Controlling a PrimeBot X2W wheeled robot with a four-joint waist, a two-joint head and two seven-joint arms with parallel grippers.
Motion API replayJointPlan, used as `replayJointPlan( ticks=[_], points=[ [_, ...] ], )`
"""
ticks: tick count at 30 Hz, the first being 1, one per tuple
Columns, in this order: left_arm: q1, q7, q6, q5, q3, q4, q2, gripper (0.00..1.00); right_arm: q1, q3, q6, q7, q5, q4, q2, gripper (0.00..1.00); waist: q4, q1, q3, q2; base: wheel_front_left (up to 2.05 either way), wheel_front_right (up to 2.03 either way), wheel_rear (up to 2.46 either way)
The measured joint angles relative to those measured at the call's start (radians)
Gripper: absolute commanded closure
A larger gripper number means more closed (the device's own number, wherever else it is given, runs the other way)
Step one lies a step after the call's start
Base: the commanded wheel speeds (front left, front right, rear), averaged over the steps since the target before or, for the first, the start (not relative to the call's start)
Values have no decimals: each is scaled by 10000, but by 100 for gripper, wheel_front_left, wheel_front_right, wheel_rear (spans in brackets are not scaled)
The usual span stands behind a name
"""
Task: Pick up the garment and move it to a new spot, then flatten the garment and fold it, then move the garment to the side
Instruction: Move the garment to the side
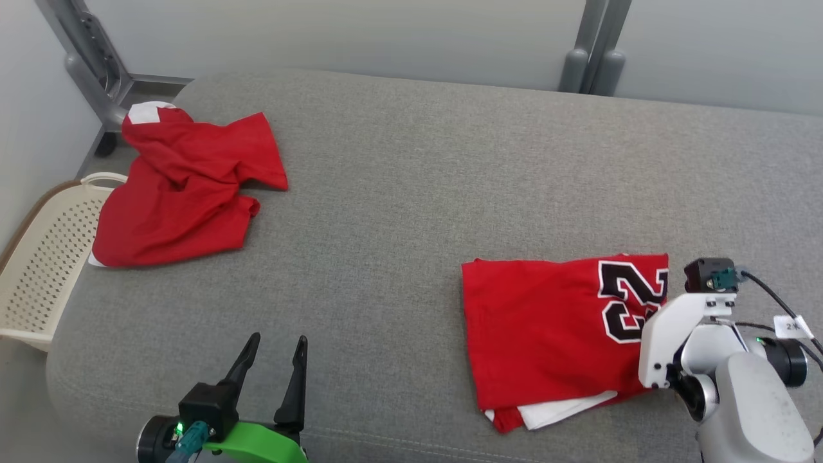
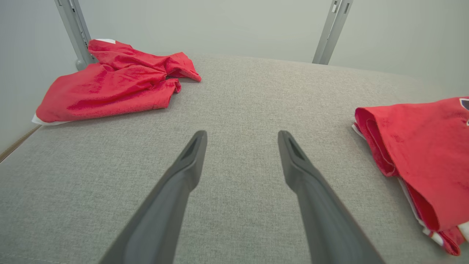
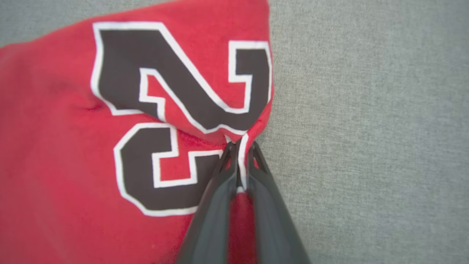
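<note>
A folded red jersey (image 1: 546,328) with a black and white number lies on the grey padded surface (image 1: 411,180) at the right. It also appears at the right edge of the left wrist view (image 2: 421,154). My right gripper (image 3: 240,145) is shut on the jersey (image 3: 73,146) at its right edge, pinching a fold of cloth by the number. In the head view the right wrist (image 1: 681,334) covers that edge and hides the fingers. My left gripper (image 1: 278,338) is open above the surface near the front left edge, with nothing between its fingers (image 2: 242,134).
A second, crumpled red garment (image 1: 186,186) lies at the far left corner (image 2: 113,88). A cream perforated basket (image 1: 45,257) stands off the left edge. Grey metal frame posts (image 1: 595,51) rise behind the surface. Bare grey fabric stretches between the two garments.
</note>
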Motion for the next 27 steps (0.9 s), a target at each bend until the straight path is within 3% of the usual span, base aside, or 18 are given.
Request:
replayJointPlan(
  ticks=[7,14,27],
  points=[
    [-354,0,0,8,-81,-282,-46,0,-1810,100,0,-299,-1064,407,-44,100,-456,0,410,0,0,0,0],
    [-724,0,-13,288,-328,-863,-35,0,-3485,311,4,-976,-1294,1488,-665,100,-1115,0,1089,0,0,0,0],
    [-1753,0,-59,863,-1584,-1894,318,0,-5545,-1499,6,-2554,-1927,3281,-1649,100,-2205,1,2563,0,0,0,0]
  ],
)
